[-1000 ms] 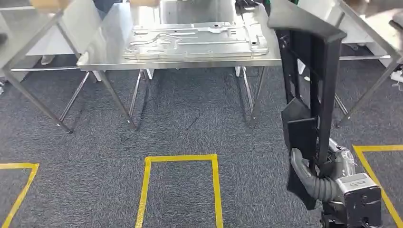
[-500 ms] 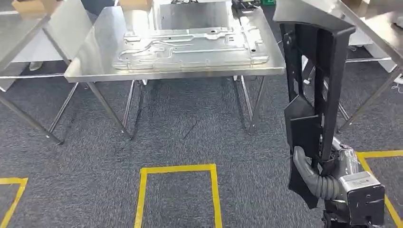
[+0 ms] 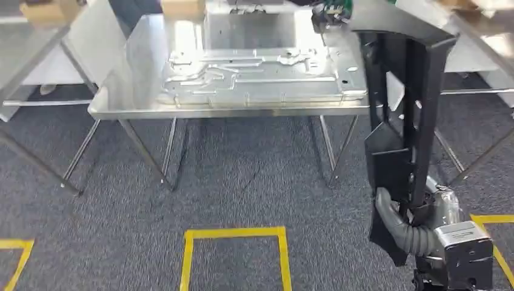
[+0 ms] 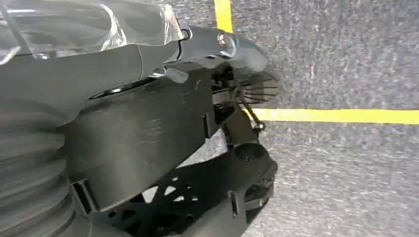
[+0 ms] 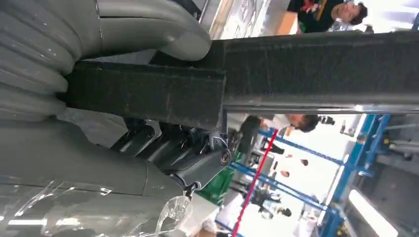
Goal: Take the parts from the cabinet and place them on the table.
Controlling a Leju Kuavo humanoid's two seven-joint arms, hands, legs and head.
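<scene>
Grey carpet (image 3: 242,176) slid under us; shiny steel table (image 3: 145,60) now closer. Right hand (image 3: 403,227) still grips tall black plastic frame part (image 3: 403,103); left hand (image 4: 148,138) fingers: can't tell.

The right arm comes in low on the right of the head view, its silver forearm angled up and inward. The right hand (image 3: 403,224) is wrapped around the lower end of a tall black part (image 3: 403,121) and holds it upright, the grey ribbed thumb curled across its near face. In the right wrist view the thumb (image 5: 148,29) lies over the part's edge while the darker fingers (image 5: 168,148) close from the other side. The left hand (image 4: 148,148) hangs toward the floor; whether its dark fingers are curled or spread cannot be told.
</scene>
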